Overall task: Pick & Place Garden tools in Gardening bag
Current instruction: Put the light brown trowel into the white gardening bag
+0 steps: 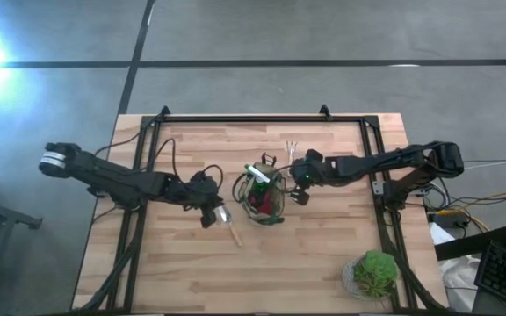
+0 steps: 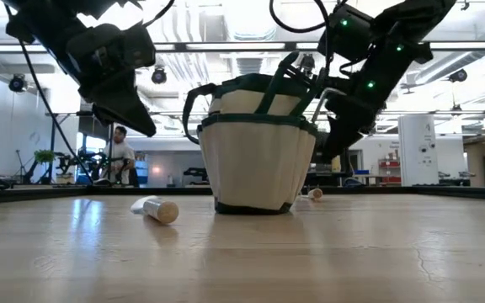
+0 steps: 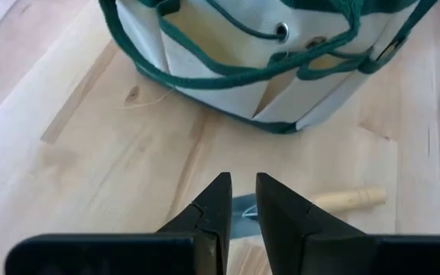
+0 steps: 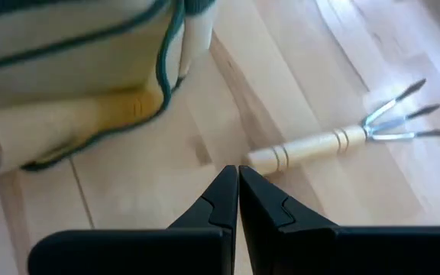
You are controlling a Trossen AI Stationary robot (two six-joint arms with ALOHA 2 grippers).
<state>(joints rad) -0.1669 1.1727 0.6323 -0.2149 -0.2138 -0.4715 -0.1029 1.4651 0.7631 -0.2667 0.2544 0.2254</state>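
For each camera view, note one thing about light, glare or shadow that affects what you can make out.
High view: strong white glare burns out the floor at the upper left corner. Low view: bright ceiling lights behind leave both arms near-silhouettes, and the table reflects a sheen. Left wrist view: even light, soft shadow under the gardening bag. Right wrist view: the fork is clearly lit, its tines glinting.

Open tabletop (image 1: 323,254) around bag (image 1: 266,200), plant (image 1: 376,272) cornered.

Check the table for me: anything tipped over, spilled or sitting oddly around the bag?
Nothing stands out. The gardening bag stands upright; a trowel and a fork lie flat on the table beside it, not yet packed. The potted plant sits upright near the corner.
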